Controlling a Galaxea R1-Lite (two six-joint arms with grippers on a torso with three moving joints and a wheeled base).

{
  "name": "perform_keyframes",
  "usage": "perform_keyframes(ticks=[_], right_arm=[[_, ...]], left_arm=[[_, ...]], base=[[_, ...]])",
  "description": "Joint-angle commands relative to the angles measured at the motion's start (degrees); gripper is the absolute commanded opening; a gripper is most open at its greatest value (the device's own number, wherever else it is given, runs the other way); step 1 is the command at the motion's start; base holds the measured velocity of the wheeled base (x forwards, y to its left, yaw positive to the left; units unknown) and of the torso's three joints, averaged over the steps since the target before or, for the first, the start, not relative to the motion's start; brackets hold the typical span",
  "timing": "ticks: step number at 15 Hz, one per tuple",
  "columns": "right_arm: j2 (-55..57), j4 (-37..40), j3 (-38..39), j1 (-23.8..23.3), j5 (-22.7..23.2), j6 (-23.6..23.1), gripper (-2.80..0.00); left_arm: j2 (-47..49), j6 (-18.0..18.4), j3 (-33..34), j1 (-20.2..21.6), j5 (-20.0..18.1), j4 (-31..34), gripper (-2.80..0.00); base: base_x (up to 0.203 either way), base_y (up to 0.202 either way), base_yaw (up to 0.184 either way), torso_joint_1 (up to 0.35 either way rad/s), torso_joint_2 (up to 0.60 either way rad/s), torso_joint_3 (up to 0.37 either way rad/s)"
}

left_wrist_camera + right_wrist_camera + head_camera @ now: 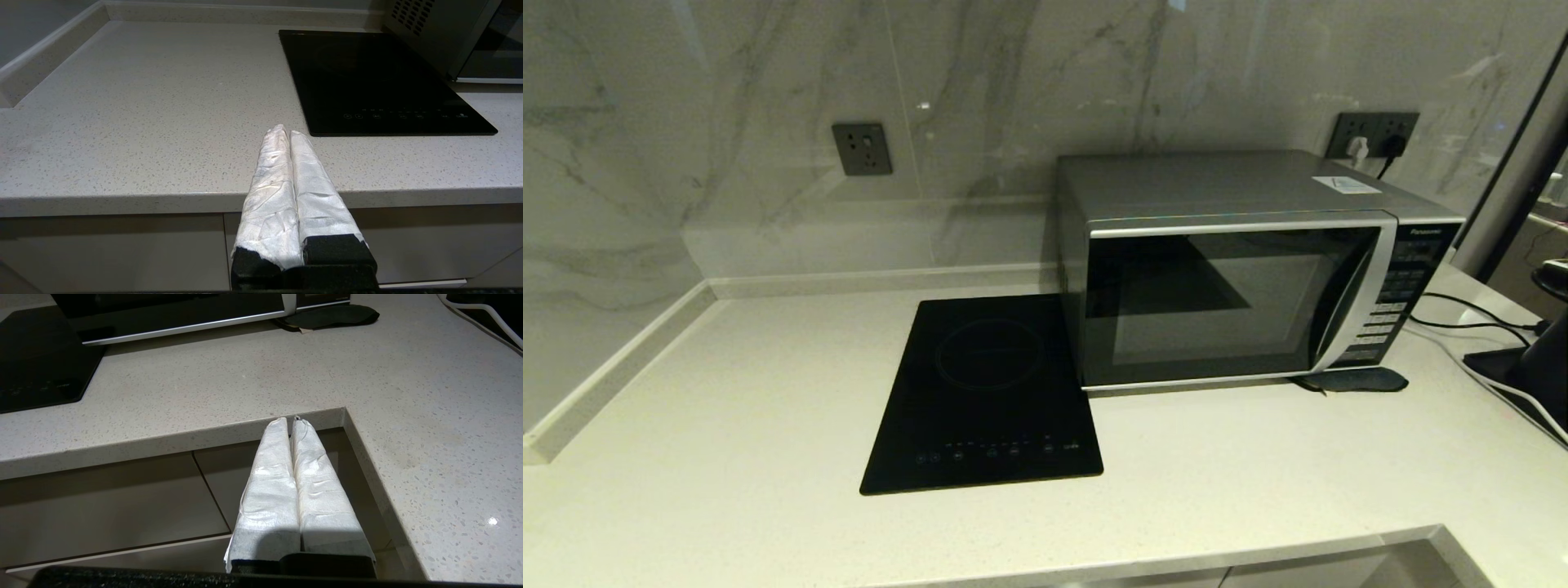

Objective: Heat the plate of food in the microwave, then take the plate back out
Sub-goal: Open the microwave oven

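The silver microwave (1241,269) stands at the back right of the counter with its dark glass door closed; its curved handle (1356,302) and black button panel (1409,286) are on its right side. Nothing shows behind the dark glass. The lavender plate of food is out of view in every frame. My left gripper (287,131) is shut and empty, held at the counter's front edge, left of the cooktop. My right gripper (289,421) is shut and empty, below the counter's front edge near its inner corner. Neither arm appears in the head view.
A flat black induction cooktop (984,392) lies left of the microwave. A dark pad (1356,380) sits at the microwave's front right foot. Cables (1478,327) and a black device (1531,367) occupy the far right. Wall sockets (862,149) are on the marble backsplash.
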Motion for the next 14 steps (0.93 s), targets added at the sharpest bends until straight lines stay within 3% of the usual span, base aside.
perform_keyframes(ticks=[1,14], right_arm=[[0.11,0.23,0.03,0.02,-0.04,0.21,-2.80],[0.11,-0.80,0.27,0.02,0.05,0.21,-2.80]], left_arm=[[0.09,-0.06,0.00,0.01,0.00,-0.02,-2.80],[0.09,-0.06,0.00,0.01,0.00,-0.02,-2.80]], base=[[0.000,0.000,0.000,0.000,0.00,0.000],[0.000,0.000,0.000,0.000,0.00,0.000]])
